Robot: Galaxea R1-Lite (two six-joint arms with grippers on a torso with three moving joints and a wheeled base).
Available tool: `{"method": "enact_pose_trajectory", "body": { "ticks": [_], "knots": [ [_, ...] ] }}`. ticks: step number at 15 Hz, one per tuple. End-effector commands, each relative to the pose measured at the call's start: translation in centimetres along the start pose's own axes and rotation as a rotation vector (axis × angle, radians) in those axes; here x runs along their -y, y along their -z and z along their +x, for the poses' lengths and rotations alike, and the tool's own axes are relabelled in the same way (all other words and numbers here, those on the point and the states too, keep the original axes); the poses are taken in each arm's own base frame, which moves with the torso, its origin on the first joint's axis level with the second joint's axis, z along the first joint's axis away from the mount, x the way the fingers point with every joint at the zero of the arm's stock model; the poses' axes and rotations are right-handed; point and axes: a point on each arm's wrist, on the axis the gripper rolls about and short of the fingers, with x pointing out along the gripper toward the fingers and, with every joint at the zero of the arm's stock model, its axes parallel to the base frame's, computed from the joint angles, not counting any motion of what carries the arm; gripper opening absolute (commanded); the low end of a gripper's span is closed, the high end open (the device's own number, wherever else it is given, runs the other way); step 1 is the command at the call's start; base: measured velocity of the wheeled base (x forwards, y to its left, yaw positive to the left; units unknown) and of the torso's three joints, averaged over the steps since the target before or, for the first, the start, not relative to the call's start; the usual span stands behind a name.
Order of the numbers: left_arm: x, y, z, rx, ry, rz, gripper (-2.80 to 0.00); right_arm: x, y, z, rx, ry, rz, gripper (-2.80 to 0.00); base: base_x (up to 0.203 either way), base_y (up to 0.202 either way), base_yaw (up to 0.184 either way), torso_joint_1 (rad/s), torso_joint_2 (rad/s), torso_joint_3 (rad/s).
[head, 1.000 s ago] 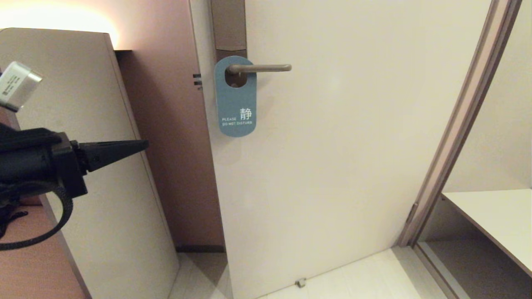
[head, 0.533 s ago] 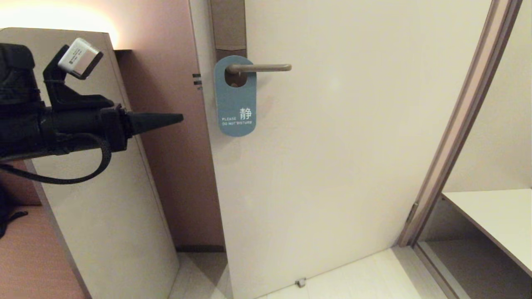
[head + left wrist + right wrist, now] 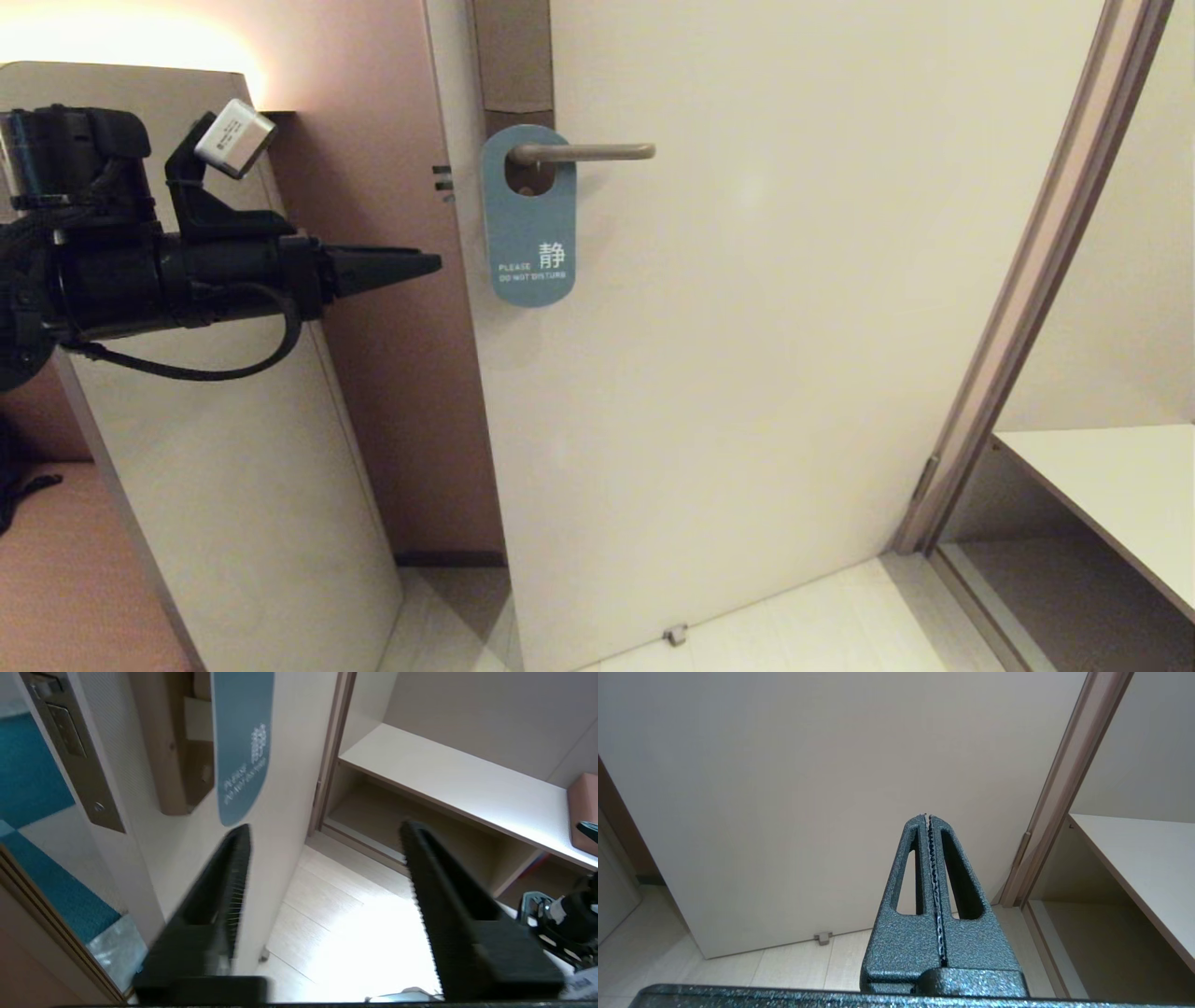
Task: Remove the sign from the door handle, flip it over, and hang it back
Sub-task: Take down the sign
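Head view: the sign (image 3: 528, 217) hangs on the door handle (image 3: 583, 151), its oval hole looped over the lever close to the tall metal plate (image 3: 513, 58), the teal-blue face outward with white "Please do not disturb" lettering near its lower end. The card lies flat against the pale door (image 3: 766, 317). The left gripper (image 3: 431, 264) reaches in from the left, level with the lower part of the sign, tips pointing toward it but apart from it, with the door's edge between them. In the left wrist view its 2 black fingers (image 3: 224, 891) stand wide apart with nothing between them, and the sign's (image 3: 242, 742) rounded lower end shows just past the tip of one finger. That view also shows the brown plate on the door's edge (image 3: 74, 751) and a pale shelf (image 3: 448, 784) inside the opening beside the door. The right gripper (image 3: 927, 815) shows only in the right wrist view, low in front of the door and well away from the handle, its 2 fingers pressed together on nothing, aimed at the bare door panel above a small floor stop (image 3: 823, 938)
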Motion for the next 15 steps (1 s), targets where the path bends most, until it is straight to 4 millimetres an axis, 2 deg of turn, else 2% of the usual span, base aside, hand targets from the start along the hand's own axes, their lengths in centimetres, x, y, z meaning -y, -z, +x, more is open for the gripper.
{"method": "enact_pose_trajectory", "body": {
  "ticks": [1, 7, 9, 15],
  "knots": [
    [-0.9, 0.6, 0.6, -0.007, 0.005, -0.012, 0.0, 0.0, 0.0, 0.0, -0.002, -0.001, -0.001, -2.8, 0.0, 0.0, 0.0, 0.0, 0.0, 0.0],
    [-2.8, 1.5, 3.2, -0.024, 0.032, -0.027, 0.0, 0.0, 0.0, 0.0, -0.002, -0.002, -0.001, -2.8, 0.0, 0.0, 0.0, 0.0, 0.0, 0.0],
    [-3.6, 1.7, 4.2, -0.012, 0.095, -0.007, 0.0, 0.0, 0.0, 0.0, -0.002, 0.0, -0.001, -2.8, 0.0, 0.0, 0.0, 0.0, 0.0, 0.0],
    [-5.8, 1.0, 6.0, 0.045, 0.162, 0.079, 0.0, 0.0, 0.0, 0.0, -0.002, -0.002, -0.001, -2.8, 0.0, 0.0, 0.0, 0.0, 0.0, 0.0]
  ]
}}
